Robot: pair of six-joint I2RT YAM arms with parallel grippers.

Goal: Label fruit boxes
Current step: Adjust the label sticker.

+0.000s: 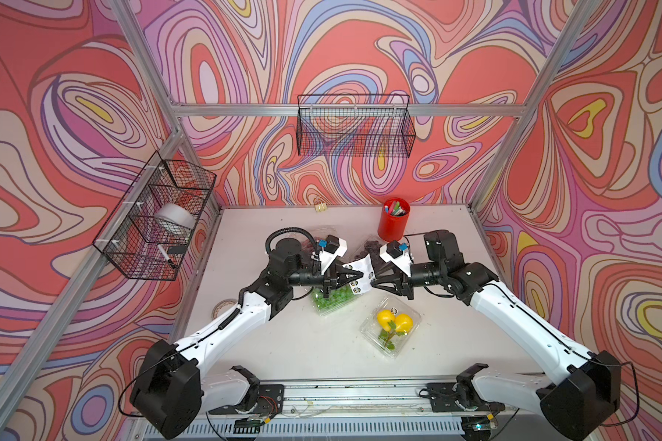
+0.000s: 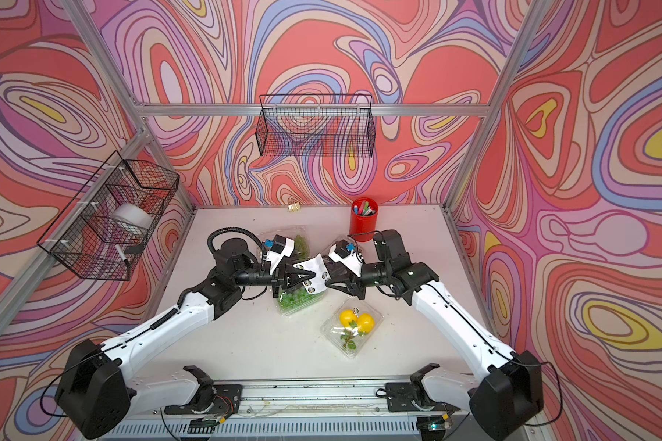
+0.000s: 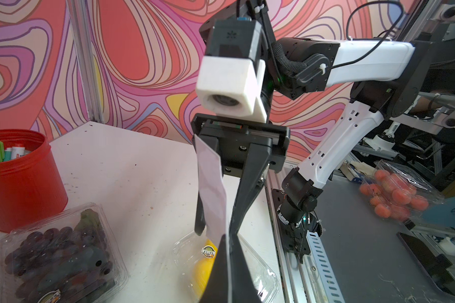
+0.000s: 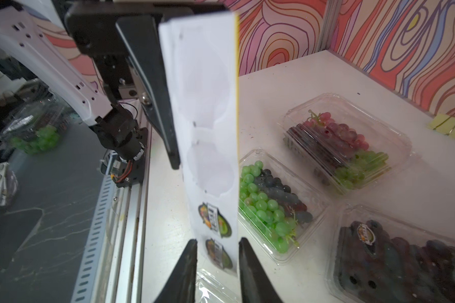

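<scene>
My left gripper (image 1: 358,275) pinches the sheet (image 4: 205,105). My right gripper (image 4: 217,242) is spread astride the sheet's free end. I should nip only one sticker (image 4: 215,220) by its rim, peel slowly, and keep the sheet taut. The green-grape box (image 4: 273,199) lies just below on the table, unlabelled as far as I can judge.

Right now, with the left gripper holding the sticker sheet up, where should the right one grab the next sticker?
Probably the end sticker, by its rim, coming in from the sticker sheet's free end. The left gripper pinches the far end, so the sheet stands edge-on between the right gripper's open jaws.
</scene>
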